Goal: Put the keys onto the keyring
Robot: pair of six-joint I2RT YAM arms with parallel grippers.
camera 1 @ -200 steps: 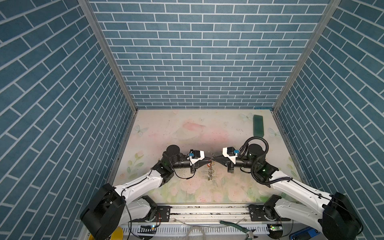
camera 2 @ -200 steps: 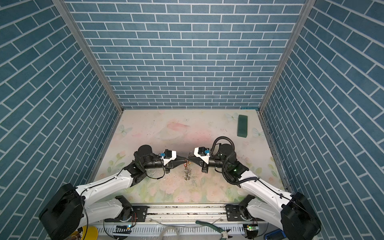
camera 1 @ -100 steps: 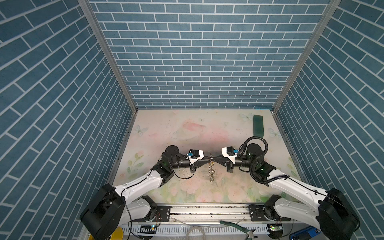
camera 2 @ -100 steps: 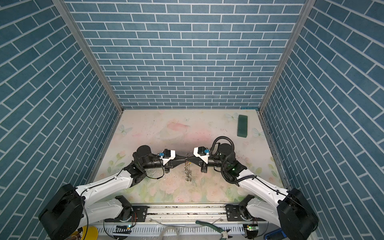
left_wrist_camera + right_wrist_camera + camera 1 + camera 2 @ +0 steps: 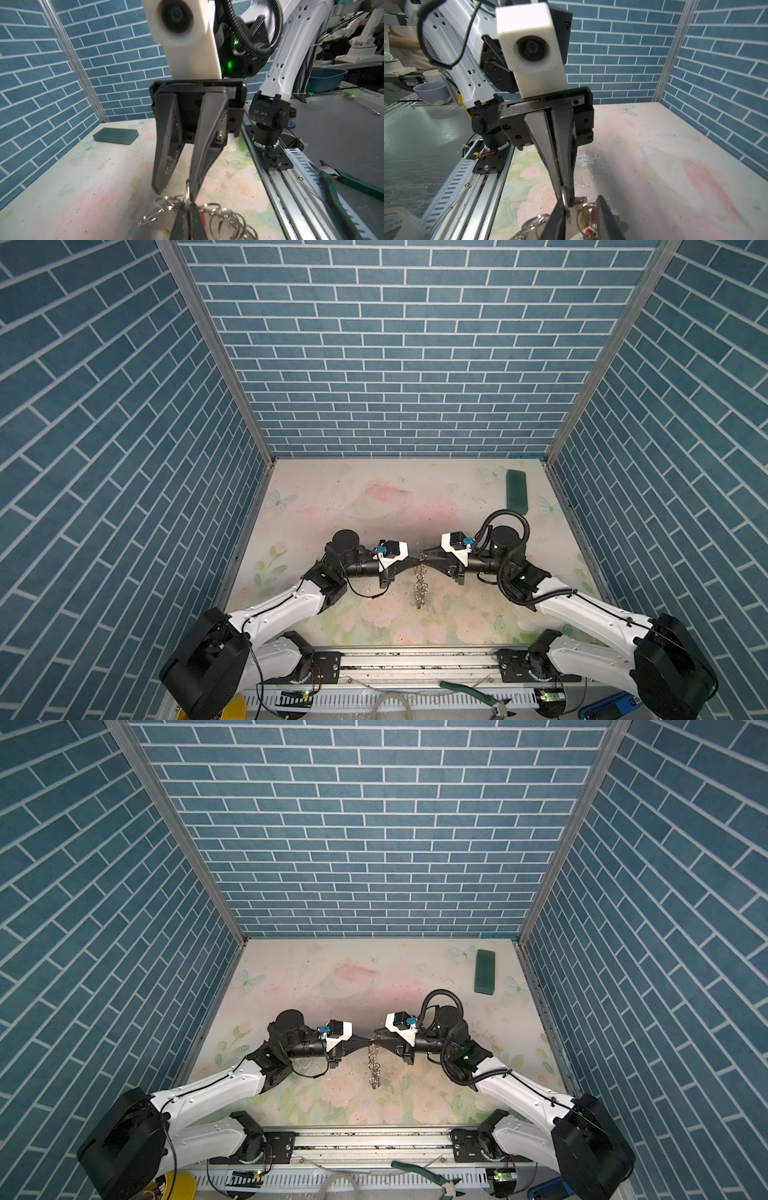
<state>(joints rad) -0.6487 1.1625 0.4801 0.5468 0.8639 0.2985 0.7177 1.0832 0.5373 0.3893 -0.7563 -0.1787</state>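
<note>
Both arms are held high and stretched level over the mat, wrists turned inward, meeting tip to tip at the middle. The left gripper is pinched tight on one thin steel ring of the keyring. The right gripper has its black, ribbed wedge fingers parted, one of them just beside that ring. The keyring, seen as a string of shiny wire rings, hangs from the pinch with its long axis running toward the near edge. Red-orange plastic keys show among the rings.
</note>
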